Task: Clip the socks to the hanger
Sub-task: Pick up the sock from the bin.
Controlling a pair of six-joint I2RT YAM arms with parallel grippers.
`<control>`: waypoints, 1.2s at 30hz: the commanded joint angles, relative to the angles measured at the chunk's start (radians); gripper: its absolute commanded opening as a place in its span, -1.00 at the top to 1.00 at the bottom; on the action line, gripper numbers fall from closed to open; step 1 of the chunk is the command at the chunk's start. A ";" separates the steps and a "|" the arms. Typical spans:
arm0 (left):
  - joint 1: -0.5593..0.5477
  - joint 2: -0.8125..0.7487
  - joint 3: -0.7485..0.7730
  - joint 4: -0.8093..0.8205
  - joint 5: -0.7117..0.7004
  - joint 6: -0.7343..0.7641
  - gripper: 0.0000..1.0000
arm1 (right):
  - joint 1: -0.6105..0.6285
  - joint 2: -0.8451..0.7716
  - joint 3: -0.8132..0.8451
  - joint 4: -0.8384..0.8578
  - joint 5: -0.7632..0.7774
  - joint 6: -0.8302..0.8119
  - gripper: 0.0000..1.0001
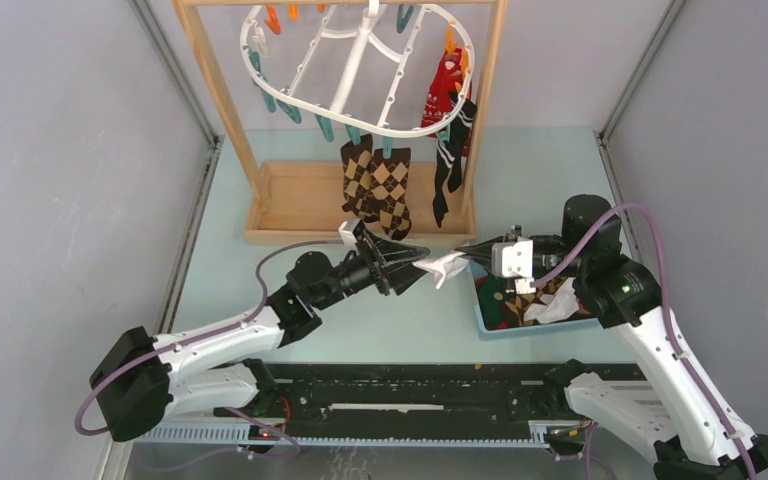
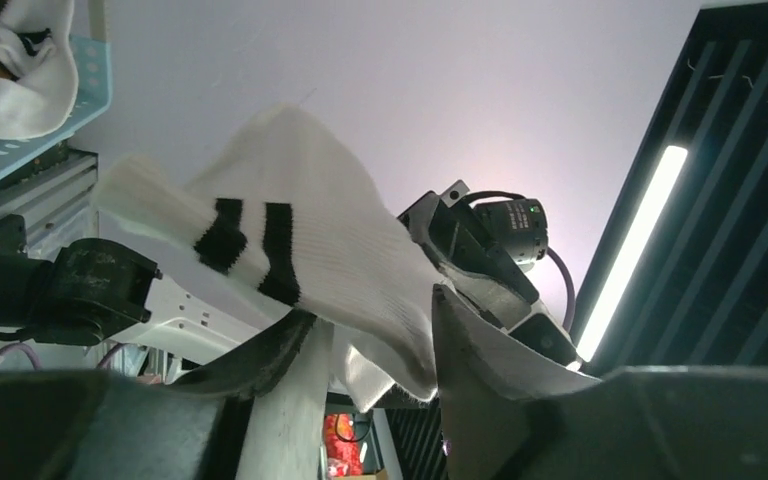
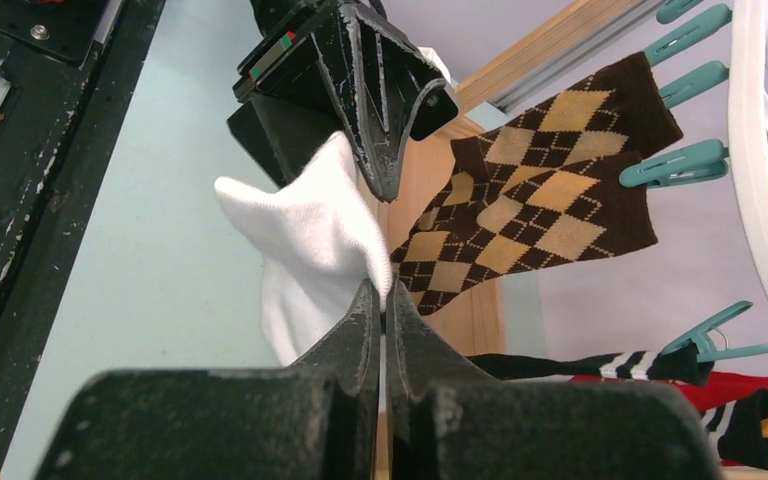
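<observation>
Bright, even light — wrist foregrounds blurred

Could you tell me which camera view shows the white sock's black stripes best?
The left wrist view: the white sock is in the middle of it, both stripes plain. The right wrist view shows only plain fabric; the top view shows a small white shape.

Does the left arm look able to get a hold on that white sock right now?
Probably yes: the left gripper already straddles the white sock, which the right gripper pinches and holds up between them.
</observation>
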 commanded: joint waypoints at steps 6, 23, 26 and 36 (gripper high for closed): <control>-0.005 0.034 -0.001 0.140 0.027 -0.008 0.84 | 0.013 -0.029 0.000 -0.047 -0.010 -0.043 1.00; -0.048 -0.155 0.504 -1.050 0.094 1.762 1.00 | -0.015 -0.296 -0.341 0.308 -0.163 0.964 -0.57; -0.106 -0.143 0.572 -1.220 0.082 2.038 1.00 | -0.041 -0.290 -0.377 0.445 -0.085 1.165 -0.71; -0.205 -0.141 0.679 -1.309 -0.012 2.477 1.00 | -0.011 -0.261 -0.466 0.608 0.121 1.665 -0.88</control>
